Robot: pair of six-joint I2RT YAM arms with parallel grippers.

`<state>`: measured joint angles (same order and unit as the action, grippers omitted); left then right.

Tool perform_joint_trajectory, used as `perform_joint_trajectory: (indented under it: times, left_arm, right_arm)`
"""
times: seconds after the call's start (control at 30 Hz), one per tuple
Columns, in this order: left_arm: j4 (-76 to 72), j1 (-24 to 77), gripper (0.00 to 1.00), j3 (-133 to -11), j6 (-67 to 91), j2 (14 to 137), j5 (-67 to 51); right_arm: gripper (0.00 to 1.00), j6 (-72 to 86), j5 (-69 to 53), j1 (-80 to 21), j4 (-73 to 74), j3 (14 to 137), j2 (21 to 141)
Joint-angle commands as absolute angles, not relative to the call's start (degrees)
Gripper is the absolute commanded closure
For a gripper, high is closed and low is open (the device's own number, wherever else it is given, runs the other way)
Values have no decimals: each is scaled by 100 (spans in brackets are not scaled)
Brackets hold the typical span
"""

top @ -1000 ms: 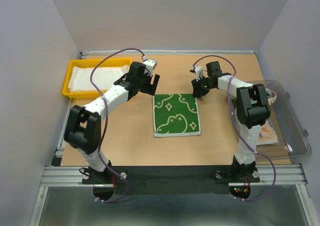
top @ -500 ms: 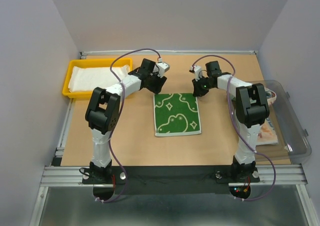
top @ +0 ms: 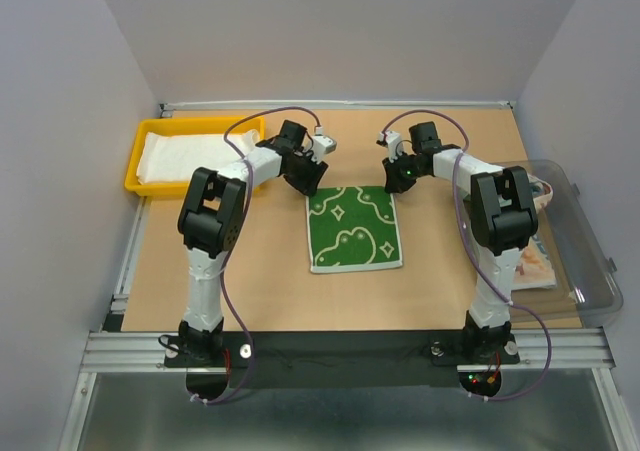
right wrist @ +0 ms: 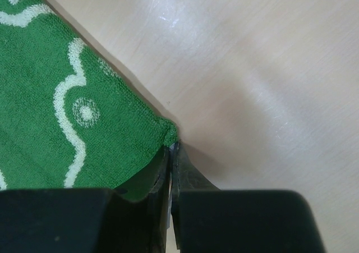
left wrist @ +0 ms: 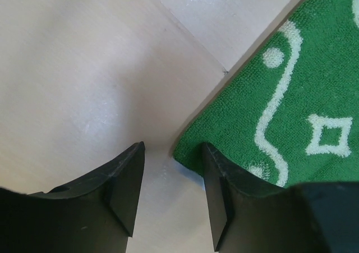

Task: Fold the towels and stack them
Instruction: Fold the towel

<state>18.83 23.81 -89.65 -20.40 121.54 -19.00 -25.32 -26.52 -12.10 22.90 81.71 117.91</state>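
The green towel [top: 355, 228] is laid flat and unfolded on the surface [top: 270, 291], to the right of the yellow tray [top: 135, 161] and nearer the arm bases than the tray is. A white towel [top: 180, 154] is seen lying inside the tray.

The towel's back corner farthest from the tray is pinched by the right tool [right wrist: 170, 169], whose fingers are pressed together. Only the very tip of the cloth is seen between them, so the hold is judged shallow. The back corner nearest the tray is straddled by the left tool [left wrist: 172, 152]. Its fingers are spread, one over bare surface and one over the towel's edge, and nothing is gripped yet.

Several failures can be expected from here. If the left fingers are closed without being pressed down to the surface, the corner may be pushed aside or only its fringe caught. If the lift is begun with so little cloth in the right pinch, that corner may be pulled free by the towel's own weight and drag. If either corner is lost, or one is raised ahead of the other, the towel would be swung askew and the fold laid crooked. The edges would then be mismatched, and the stack in the tray made uneven.
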Motion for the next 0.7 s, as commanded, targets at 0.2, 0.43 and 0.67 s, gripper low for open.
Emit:
perform_joint_trajectory:
  times: [0.2, 0.43, 0.67]
  left_arm:
    - [2337, 2285, 59, -9387, -2162, 12585, -2214]
    - [2628, 2285, 95, -9246, -2197, 12656, -2364]
    - [2602, 2197, 100, -9694, -2373, 12376, -2084]
  right_arm:
    - [98, -2654, -2285, -1309, 2654, 8112, 12067]
    - [99, -2637, -2285, -1310, 2654, 8209, 11962]
    - [99, -2479, -1996, -1301, 2628, 8595, 11699]
